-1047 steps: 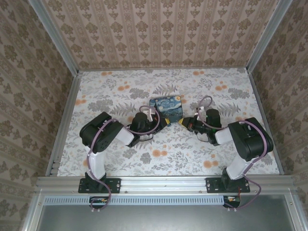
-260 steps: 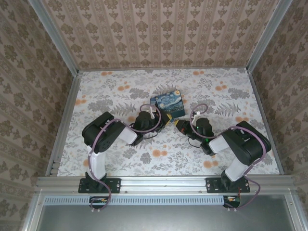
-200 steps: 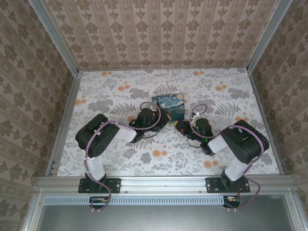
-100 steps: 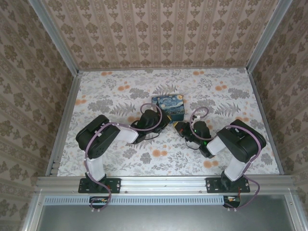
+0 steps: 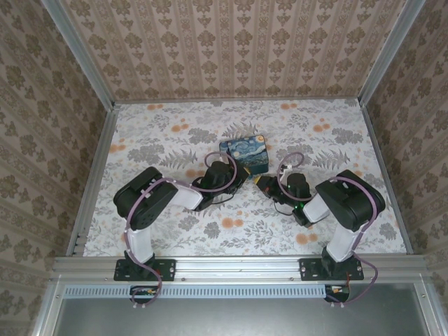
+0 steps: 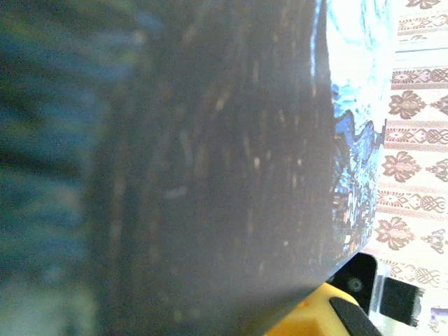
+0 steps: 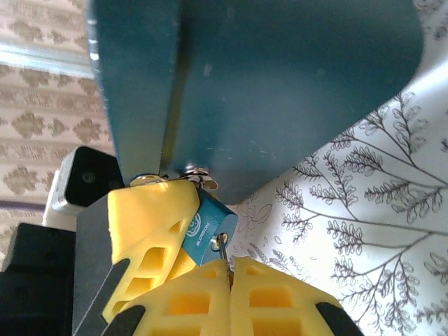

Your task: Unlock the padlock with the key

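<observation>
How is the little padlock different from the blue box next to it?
The padlock is tiny; the blue box is far bigger. The padlock is plain blue with small lettering on it; the box has a swirly night-sky picture on its top, seen from above. Both are blue.

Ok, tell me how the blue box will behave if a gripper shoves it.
The blue box would probably slide, not roll: it is flat-sided and lies on the flat table. Its smooth straight walls suggest it is stiff. It looks small beside the left arm, so likely light; a tug on the padlock at its edge may drag it along.
</observation>
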### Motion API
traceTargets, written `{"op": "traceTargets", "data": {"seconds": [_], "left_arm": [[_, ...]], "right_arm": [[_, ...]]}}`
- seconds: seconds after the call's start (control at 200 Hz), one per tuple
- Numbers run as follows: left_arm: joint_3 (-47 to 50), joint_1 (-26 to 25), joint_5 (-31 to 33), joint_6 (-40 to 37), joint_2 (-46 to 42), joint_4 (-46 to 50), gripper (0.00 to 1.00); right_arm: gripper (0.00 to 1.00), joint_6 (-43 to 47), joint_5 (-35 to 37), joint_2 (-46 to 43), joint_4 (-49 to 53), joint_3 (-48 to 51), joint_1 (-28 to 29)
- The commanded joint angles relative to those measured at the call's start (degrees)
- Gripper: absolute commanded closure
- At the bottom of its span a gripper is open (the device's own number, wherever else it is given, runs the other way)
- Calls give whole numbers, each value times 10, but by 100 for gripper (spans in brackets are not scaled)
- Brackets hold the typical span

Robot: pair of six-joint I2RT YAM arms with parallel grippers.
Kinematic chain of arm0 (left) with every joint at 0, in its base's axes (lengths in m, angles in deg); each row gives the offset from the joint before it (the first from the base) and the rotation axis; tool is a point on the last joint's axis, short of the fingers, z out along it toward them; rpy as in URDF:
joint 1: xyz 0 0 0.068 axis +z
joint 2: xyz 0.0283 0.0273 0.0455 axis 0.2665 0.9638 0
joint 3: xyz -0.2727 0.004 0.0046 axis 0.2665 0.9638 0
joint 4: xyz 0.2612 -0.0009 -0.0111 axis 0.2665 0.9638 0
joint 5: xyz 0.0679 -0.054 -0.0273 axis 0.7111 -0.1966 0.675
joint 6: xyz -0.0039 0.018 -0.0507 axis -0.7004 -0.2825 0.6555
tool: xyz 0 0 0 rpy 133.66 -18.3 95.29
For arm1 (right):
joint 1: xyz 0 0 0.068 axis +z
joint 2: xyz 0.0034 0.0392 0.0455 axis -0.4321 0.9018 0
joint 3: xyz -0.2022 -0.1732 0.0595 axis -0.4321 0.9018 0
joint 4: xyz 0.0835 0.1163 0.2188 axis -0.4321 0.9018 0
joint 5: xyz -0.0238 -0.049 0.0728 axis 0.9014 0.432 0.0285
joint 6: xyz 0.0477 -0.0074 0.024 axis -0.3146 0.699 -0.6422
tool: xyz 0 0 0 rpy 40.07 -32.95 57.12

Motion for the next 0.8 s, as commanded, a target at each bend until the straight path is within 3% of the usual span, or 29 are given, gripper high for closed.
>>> {"op": "traceTargets", "data": {"seconds": [0.0, 0.205, 0.56, 0.795], "left_arm": [[3, -21, -65, -10, -19, 34, 100], [6, -20, -67, -11, -19, 30, 100], [13, -22, -58, 15, -7, -14, 100], [29, -28, -39, 61, 16, -91, 100]], "right_arm": [[100, 127, -86, 4, -38, -28, 1], [100, 127, -69, 19, -62, -16, 2], [100, -81, 18, -40, -65, -16, 32], [100, -119, 28, -64, -65, -21, 34]]}}
